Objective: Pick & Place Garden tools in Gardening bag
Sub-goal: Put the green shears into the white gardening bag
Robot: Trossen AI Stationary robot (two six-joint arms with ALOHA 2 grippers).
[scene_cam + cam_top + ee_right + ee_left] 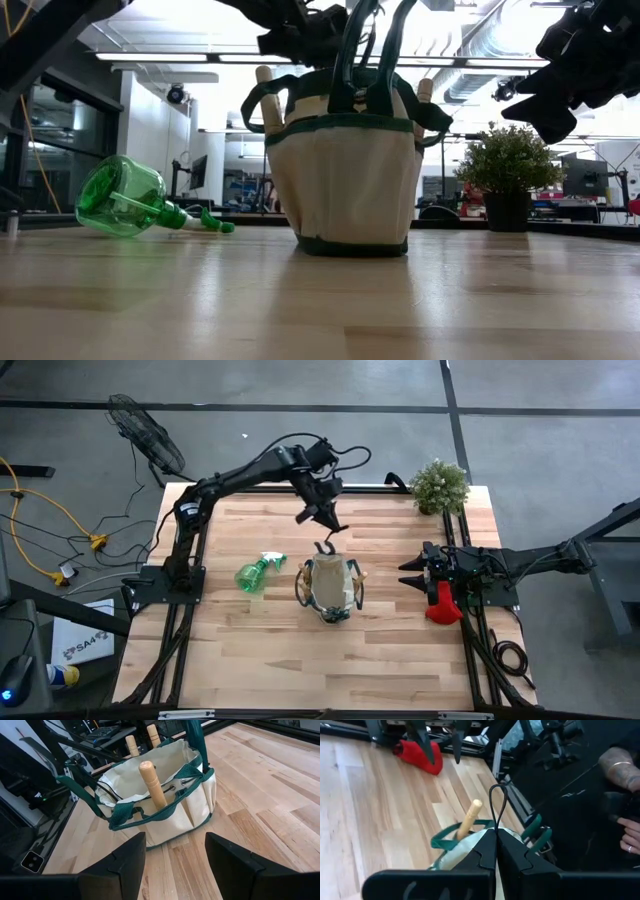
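The gardening bag (328,588) stands upright on its base at mid-table, with wooden tool handles (152,782) sticking up out of it. My left gripper (328,528) hovers just beyond the bag's far rim, shut on a thin black loop (497,802) of a dark tool. A green spray bottle (256,574) lies on its side left of the bag. A red glove (443,608) lies at the right edge, beneath my right arm. My right gripper (175,855) stands open, level, facing the bag from the right. My left gripper pinches the thin black loop (496,827) between its two shut fingers. The loop's rounded end (325,547) sticks out past the fingertips, over the bag's far rim. The fingers slant down from the table's far side. The fingers hide the rest of the tool.
A bushy potted plant (440,485) stands at the far right corner. The bag's green loop handles (350,60) rise above its rim. A person's hands (626,770) show beyond the table's edge. Bare wood lies along the near side (320,670).
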